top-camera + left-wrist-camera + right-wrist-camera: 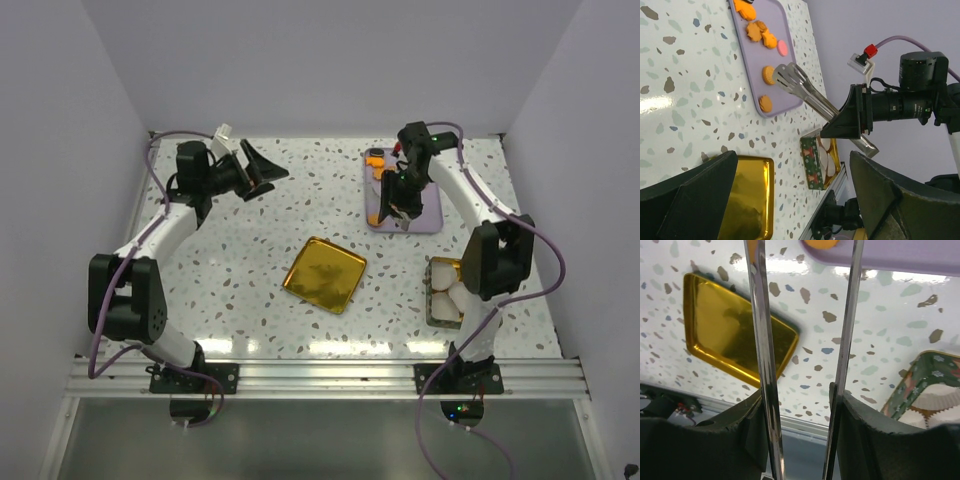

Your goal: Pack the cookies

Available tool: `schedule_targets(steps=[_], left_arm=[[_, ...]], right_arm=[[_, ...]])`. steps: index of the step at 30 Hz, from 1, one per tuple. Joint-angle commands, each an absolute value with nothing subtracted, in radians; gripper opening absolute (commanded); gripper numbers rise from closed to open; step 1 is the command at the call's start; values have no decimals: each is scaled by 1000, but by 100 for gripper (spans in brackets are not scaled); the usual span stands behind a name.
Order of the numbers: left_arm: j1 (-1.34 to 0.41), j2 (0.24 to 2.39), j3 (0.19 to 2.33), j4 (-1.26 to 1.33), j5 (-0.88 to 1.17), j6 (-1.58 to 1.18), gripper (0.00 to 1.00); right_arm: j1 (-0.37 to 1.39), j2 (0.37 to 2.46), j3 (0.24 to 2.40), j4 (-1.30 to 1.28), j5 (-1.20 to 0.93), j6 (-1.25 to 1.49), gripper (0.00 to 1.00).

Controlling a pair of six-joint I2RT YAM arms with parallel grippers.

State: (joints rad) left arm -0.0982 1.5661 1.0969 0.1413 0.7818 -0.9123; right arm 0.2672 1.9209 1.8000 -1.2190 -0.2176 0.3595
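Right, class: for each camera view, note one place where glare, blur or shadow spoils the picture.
Top external: white glare streaks on the table near the arms. Left wrist: the left fingers loom dark and soft. Right wrist: glare on the table beside the purple tray; tongs mirror-bright.

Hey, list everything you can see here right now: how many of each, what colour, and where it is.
table: one, white with speckles, under everything.
tray: one, lilac, far right of the table.
cookies: at least five orange and one pink, on the tray.
tongs: one pair, silver, tips over the tray.
lid: one, gold, square, mid-table.
tin: one, green patterned, near right.
paper cups: at least three, white, inside the tin.
left claw: one, black, open and empty, raised at far left.
right claw: one, black, half open around the tongs, over the tray.
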Motion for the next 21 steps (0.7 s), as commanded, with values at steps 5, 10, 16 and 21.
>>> schedule_targets(steps=[5, 10, 16, 21], left_arm=[[-91, 1560, 1080, 158, 822, -861, 100], [-91, 1554, 1068, 163, 825, -856, 100], [-91, 1543, 1055, 167, 828, -856, 100], [-91, 1536, 1051, 167, 827, -856, 100]], right_arm=[[247, 1945, 1878, -1313, -71, 307, 50], [242, 1996, 1916, -1347, -46, 298, 52], [241, 2037, 1934, -1350, -43, 288, 55], [241, 2071, 1960, -1362, -54, 282, 55]])
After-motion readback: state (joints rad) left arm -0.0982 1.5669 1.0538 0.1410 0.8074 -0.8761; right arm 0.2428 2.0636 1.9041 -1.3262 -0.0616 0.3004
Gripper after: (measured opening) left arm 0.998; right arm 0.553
